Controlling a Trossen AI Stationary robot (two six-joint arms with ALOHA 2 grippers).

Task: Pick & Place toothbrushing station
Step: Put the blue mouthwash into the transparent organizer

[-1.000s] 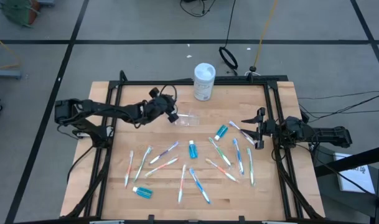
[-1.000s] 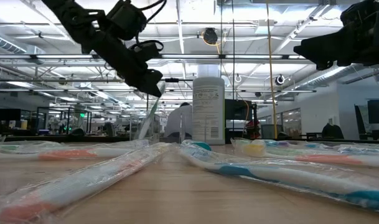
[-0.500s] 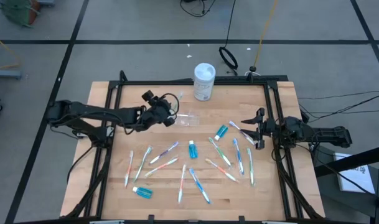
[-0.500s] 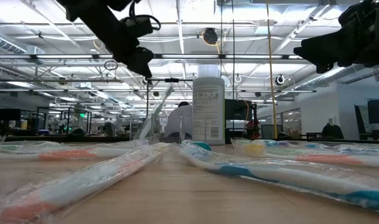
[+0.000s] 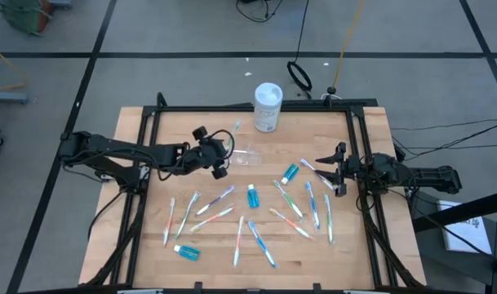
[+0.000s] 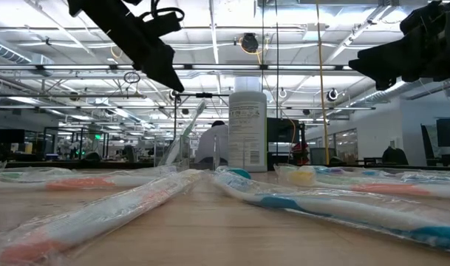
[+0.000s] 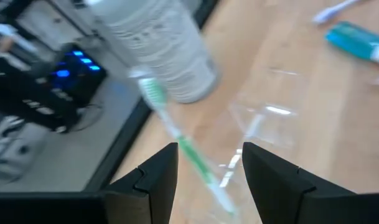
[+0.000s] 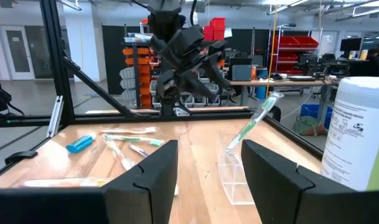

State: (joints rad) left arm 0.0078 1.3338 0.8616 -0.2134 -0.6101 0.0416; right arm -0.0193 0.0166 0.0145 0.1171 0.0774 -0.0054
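The left gripper (image 5: 218,166), fingers apart and empty, hangs beside the clear cup (image 5: 246,157) holding one leaning green toothbrush (image 8: 251,127), remaining brushes lying scattered; the right gripper (image 5: 334,173) waits open.

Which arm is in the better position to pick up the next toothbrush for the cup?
Probably the right. The right gripper hovers open beside the toothbrushes on that side. The left gripper, also open, hangs next to the clear cup, which holds a green toothbrush.
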